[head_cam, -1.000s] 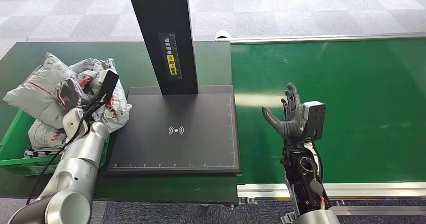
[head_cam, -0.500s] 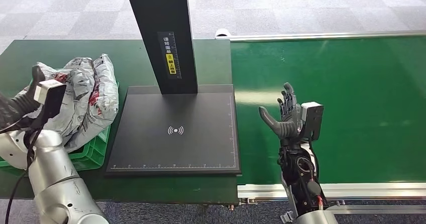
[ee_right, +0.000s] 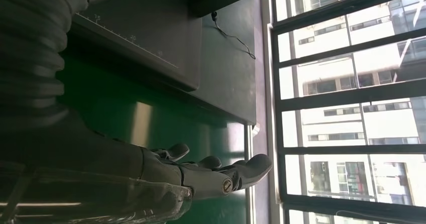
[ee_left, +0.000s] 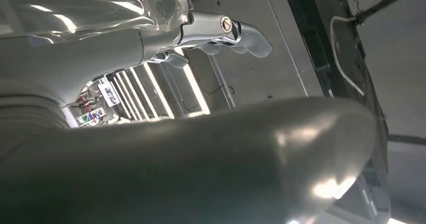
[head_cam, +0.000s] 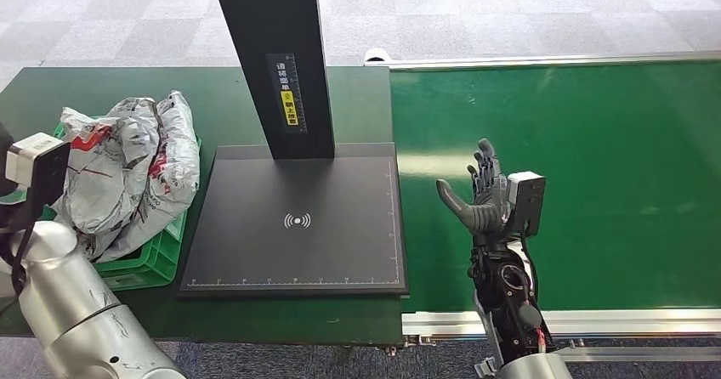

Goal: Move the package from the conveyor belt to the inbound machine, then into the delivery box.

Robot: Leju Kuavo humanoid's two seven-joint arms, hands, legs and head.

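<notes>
Grey carpet tiles behind a dark green table (head_cam: 110,86), with a bright green conveyor belt (head_cam: 595,166) running off beside it. Black inbound machine (head_cam: 298,217) flat on the table, a white wireless-signal symbol printed at the middle of its plate, ruler marks along the near and right edges. Black upright post (head_cam: 274,56) rising from the plate's far edge, bearing white vertical characters and a small yellow label, too small to read. Grey plastic packages (head_cam: 127,171) with red and black print heaped in the green delivery box (head_cam: 144,264) left of the plate, lettering illegible. Right hand (head_cam: 480,194) raised over the belt's near-left part, fingers apart, holding nothing. Left hand (ee_left: 211,38) drawn back at the far left, fingers loosely spread in the wrist view, nothing in them.
</notes>
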